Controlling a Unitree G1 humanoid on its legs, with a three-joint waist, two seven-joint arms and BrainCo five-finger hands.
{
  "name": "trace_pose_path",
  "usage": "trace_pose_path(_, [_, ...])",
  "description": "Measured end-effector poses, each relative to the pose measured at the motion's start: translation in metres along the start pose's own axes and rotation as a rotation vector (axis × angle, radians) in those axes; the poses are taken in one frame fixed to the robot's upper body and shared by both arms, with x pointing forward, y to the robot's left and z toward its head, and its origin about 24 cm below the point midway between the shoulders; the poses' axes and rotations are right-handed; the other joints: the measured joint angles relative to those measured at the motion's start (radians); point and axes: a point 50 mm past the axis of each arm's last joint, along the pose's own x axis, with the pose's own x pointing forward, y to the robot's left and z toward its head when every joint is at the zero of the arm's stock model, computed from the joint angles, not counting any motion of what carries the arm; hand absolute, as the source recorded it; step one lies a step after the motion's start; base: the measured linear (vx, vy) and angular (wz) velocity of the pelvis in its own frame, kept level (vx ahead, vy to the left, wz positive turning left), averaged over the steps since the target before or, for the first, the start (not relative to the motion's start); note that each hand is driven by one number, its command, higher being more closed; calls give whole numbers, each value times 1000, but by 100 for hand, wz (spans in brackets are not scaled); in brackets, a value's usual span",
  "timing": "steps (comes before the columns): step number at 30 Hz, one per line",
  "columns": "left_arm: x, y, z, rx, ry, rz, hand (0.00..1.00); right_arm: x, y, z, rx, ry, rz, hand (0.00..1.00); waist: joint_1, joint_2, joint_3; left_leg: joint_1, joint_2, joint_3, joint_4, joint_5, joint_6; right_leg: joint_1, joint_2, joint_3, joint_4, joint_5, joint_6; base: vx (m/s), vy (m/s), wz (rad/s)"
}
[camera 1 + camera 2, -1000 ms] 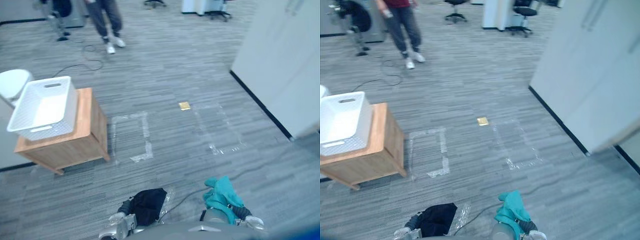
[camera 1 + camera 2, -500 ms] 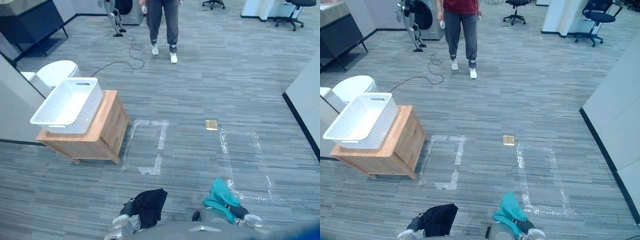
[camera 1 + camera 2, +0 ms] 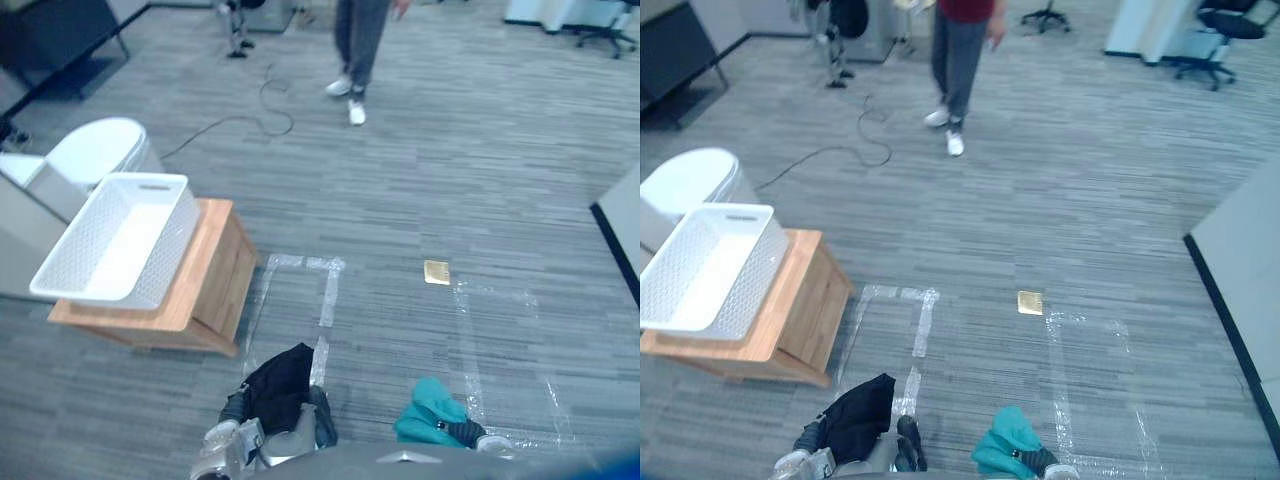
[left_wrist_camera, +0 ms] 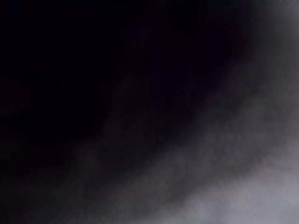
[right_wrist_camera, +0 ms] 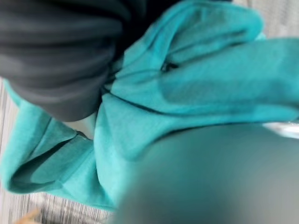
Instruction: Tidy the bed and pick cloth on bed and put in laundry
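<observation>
Two cloths are in play, both low in the head views and off the grey carpet floor (image 3: 480, 180). One black cloth (image 3: 278, 383) is draped over the left robot hand (image 3: 232, 432). One teal cloth (image 3: 428, 412) is bunched against the right robot hand (image 3: 465, 431). The right wrist view adds what the head views lack: the teal folds press up against the dark ribbed cover, with carpet showing past them. That robot hand is clamped on the cloth. In the left wrist view a black mass sits against the lens, too blurred to name, so the left robot hand's state cannot be told from that view. One white laundry basket (image 3: 170, 260) stands on one wooden surface (image 3: 212, 285) to the robot's left, well apart from both cloths, and nothing lies inside it. A white rounded object (image 3: 95, 150) sits beyond it. Two taped outlines mark the floor, one (image 3: 325, 290) beside the wooden surface and one (image 3: 465, 330) further right. One small yellow square (image 3: 436, 271) lies between them. One person (image 3: 360, 40) stands farther off; the left eye view gives legs and white shoes, while the right eye view also catches a red top (image 3: 965, 8). The right eye view also takes in two office chairs (image 3: 1230, 20) and more of a pale partition (image 3: 1240, 270).
</observation>
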Motion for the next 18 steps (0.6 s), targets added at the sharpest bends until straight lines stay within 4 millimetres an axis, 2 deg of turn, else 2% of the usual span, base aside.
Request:
trace_pose_path(2, [0,2,-2,26,20,2,100,0,1,4,-6,-17,2,100,2,0,-2,35,-28,-4,-35,-13,16,16,-13,-13,23,18,9,166,140,27])
trace_pose_path(4, [-1,1,-5,39,38,-1,100,0,-3,6,-9,-23,-8,100,-2,21,-11,68,-42,-21,-71,-34,17,-30,-33,-18,168,14,10,121,153,31])
trace_pose_path(5, [-1,-2,-8,62,51,-12,100,-1,-7,5,-3,-20,-24,100,-3,29,-12,108,-57,-47,-106,-48,11,-97,-67,-21,362,10,12,93,163,39])
trace_pose_path(6, [-1,3,-8,87,47,-6,100,-1,-9,5,1,-29,-41,100,-4,17,-6,156,-92,-82,-146,-72,13,-186,-126,-15,603,37,-11,56,162,52])
trace_pose_path(7, [-1,7,-6,101,41,0,100,-2,-11,6,2,-39,-52,100,-10,13,0,175,-110,-97,-156,-78,20,-226,-158,-9,711,49,-23,-14,126,74])
trace_pose_path(8, [-1,10,-6,123,48,7,100,-2,-11,9,-1,-61,-58,100,-25,-5,2,212,-129,-136,-162,-90,23,-289,-188,11,860,-5,-23,-86,100,89])
trace_pose_path(9, [-1,11,-7,150,51,3,100,-3,-13,13,-7,-89,-71,100,-30,-2,3,239,-129,-173,-162,-103,15,-344,-192,8,922,-75,-18,-119,85,89])
trace_pose_path(10, [-1,10,-7,160,49,-1,100,-3,-13,14,-11,-99,-74,100,-33,0,3,250,-127,-192,-162,-109,12,-372,-188,10,927,-103,-13,-198,65,97])
trace_pose_path(12, [1,1,-1,199,38,-28,100,-3,-13,20,-18,-131,-78,100,-42,4,4,269,-110,-291,-159,-124,10,-477,-135,24,828,-183,-14,-245,44,125])
trace_pose_path(14, [3,-4,2,199,34,-41,100,-2,-13,20,-14,-130,-78,100,-49,9,8,276,-88,-360,-155,-132,0,-528,-80,70,709,-186,-21,-210,9,132])
trace_pose_path(16, [3,-11,1,163,35,-51,100,-2,-11,22,4,-142,-72,100,-56,25,13,280,-45,-463,-132,-159,-11,-578,4,160,530,-171,-18,-177,-59,148])
trace_pose_path(17, [3,-14,0,143,39,-53,100,-2,-11,24,19,-151,-69,100,-57,31,18,290,-29,-505,-121,-164,-14,-587,31,205,447,-143,-22,-127,-164,151])
trace_pose_path(18, [2,-18,-2,102,46,-52,100,-3,-9,21,35,-148,-61,100,-56,30,18,297,-9,-561,-108,-187,-41,-601,55,262,325,-76,-31,-94,-202,138])
